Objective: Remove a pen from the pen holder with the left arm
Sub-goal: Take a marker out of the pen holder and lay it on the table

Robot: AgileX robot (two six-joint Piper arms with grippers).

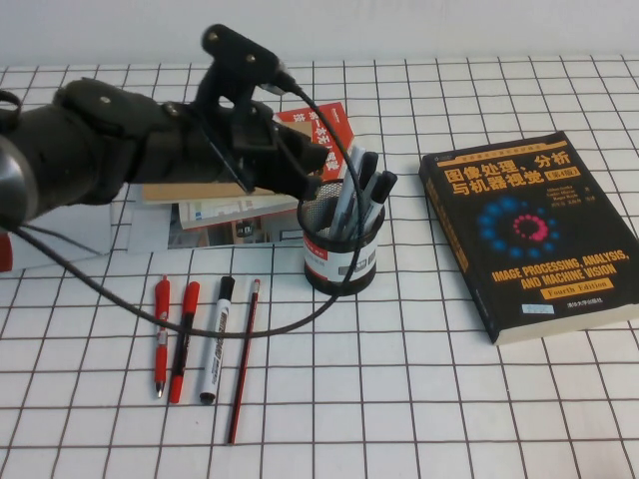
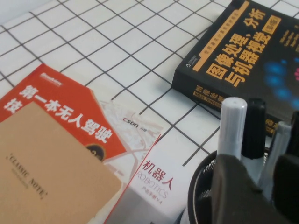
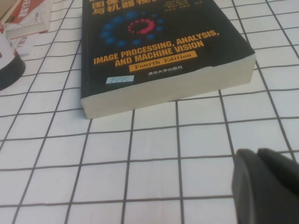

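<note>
Currently, high view: left gripper (image 1: 305,170) over the left rim of the pen holder (image 1: 339,261), mid-table (image 1: 449,399), pens (image 1: 359,190) near-upright just right of it; left wrist view: pens (image 2: 232,126) directly ahead, grip state unclear; right wrist view: right gripper (image 3: 268,186), state unclear, off the book (image 3: 159,56) toward the table's front edge, farther away.

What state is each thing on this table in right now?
pen holder: upright, pens standing in it
left gripper: open, hovering at the holder's pens
right gripper: low over the table beside the black book
black book: closed, lying flat
loose pens: four, lying flat side by side
book stack: closed, partly hidden by the left arm
</note>
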